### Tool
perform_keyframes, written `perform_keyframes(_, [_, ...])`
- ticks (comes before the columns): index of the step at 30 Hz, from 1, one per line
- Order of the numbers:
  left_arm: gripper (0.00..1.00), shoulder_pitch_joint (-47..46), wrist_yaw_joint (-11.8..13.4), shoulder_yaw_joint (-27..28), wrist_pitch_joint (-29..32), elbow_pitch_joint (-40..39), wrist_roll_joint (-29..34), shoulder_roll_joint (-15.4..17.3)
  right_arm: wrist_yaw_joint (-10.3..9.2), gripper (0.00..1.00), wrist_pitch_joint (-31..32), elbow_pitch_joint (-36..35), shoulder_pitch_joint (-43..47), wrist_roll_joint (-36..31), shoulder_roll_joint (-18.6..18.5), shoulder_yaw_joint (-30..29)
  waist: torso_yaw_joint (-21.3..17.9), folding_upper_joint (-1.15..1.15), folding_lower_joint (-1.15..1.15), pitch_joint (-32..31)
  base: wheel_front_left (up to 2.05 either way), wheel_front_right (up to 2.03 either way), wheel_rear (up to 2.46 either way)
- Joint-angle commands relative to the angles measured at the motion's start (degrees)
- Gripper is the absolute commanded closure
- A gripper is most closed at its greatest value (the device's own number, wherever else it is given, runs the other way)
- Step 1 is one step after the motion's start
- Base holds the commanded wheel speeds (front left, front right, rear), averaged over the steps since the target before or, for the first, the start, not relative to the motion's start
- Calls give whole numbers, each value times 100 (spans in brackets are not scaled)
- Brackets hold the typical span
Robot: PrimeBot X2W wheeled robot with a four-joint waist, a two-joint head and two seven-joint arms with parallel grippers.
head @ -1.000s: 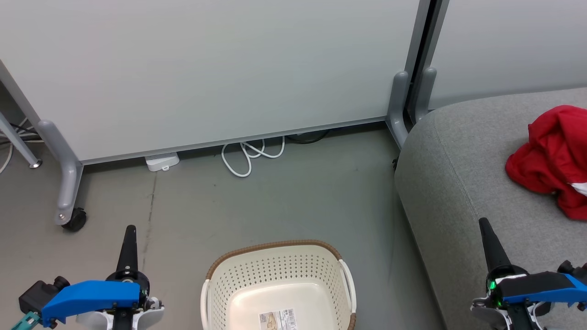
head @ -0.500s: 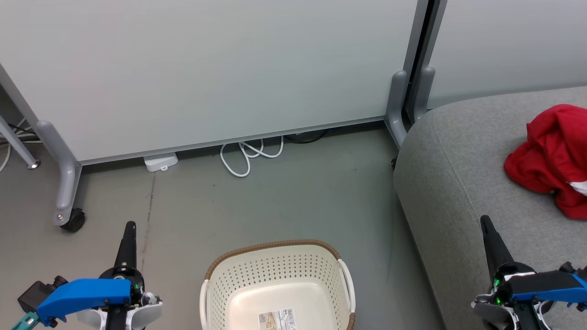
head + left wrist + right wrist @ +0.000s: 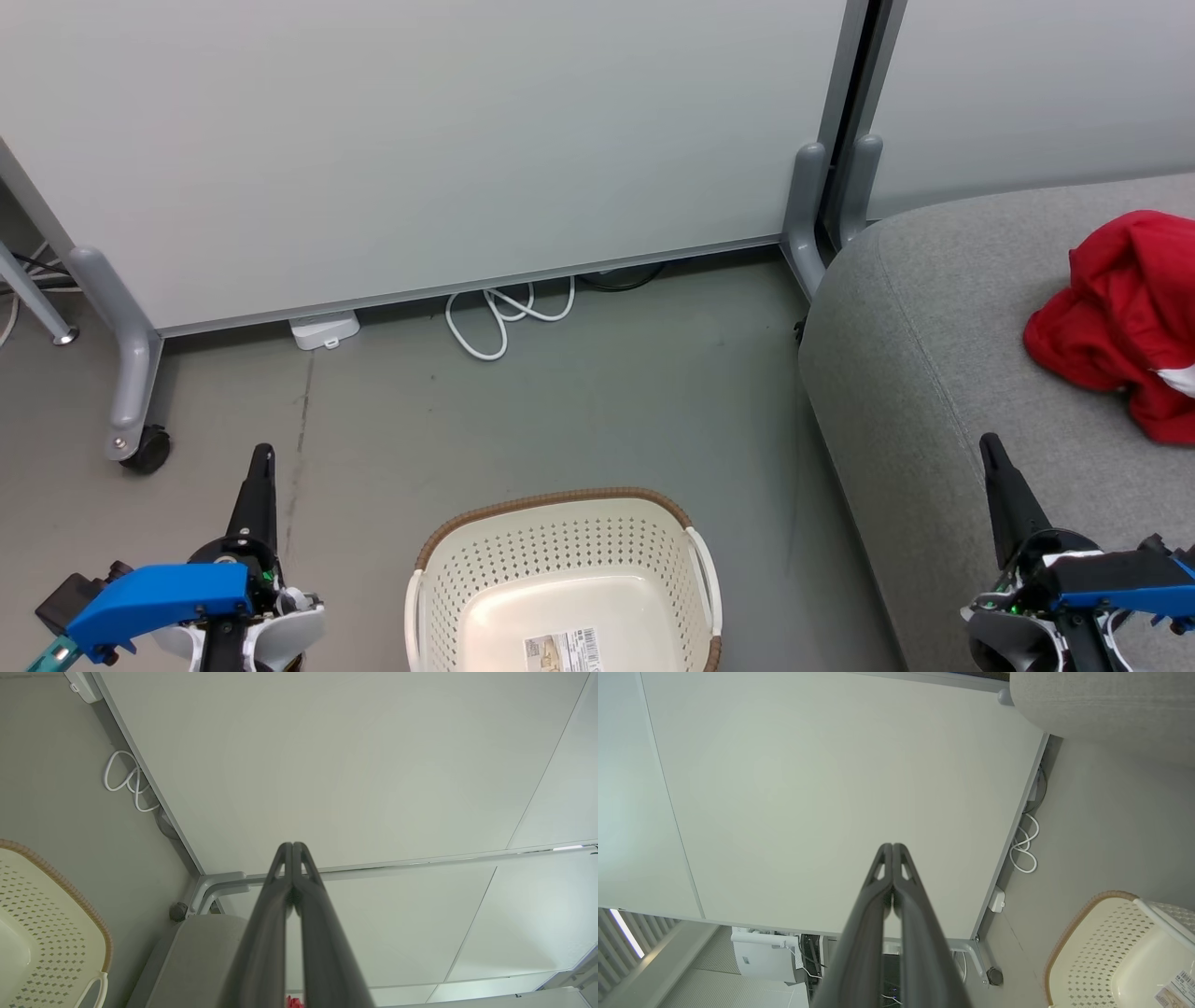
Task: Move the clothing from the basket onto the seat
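Red clothing (image 3: pixel 1120 317) lies heaped on the grey seat (image 3: pixel 920 373) at our three o'clock; the cream basket (image 3: pixel 560 546) sits at six. Our left gripper (image 3: pixel 264 455) and right gripper (image 3: pixel 988 444) are both closed tight.

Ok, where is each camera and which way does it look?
Head: up high, looking down at basket, seat and clothing; left pincer and right pincer show.
Left wrist: on left arm, looking along its shut pincer at the wall panel.
Right wrist: on right arm, along its shut pincer, same panel.
Shared: all see the basket.
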Motion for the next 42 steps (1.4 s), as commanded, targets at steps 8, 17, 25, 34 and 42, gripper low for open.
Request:
perform_keyframes(8, [100, -108, -55, 45, 99, -43, -361, 15, 2, 100, 97, -38, -83, 380, 1, -39, -12, 0, 0, 3, 0, 0, 0])
perform_keyframes(17, [100, -124, -62, 72, 179, -44, -656, 15, 2, 100, 181, -43, -91, 671, 1, -60, -25, 0, 0, 7, 0, 0, 0])
perform_keyframes(25, [100, -119, -55, 71, 178, -42, -655, 15, 2, 100, 180, -42, -91, 664, 1, -58, -25, 0, 0, 7, 0, 0, 0])
perform_keyframes(34, [100, -119, -49, 70, 177, -43, -655, 15, 2, 100, 179, -42, -90, 664, 1, -58, -25, 0, 0, 7, 0, 0, 0])
perform_keyframes(42, [100, -119, -49, 70, 177, -43, -655, 15, 2, 100, 179, -42, -90, 665, 1, -58, -25, 0, 0, 7, 0, 0, 0])
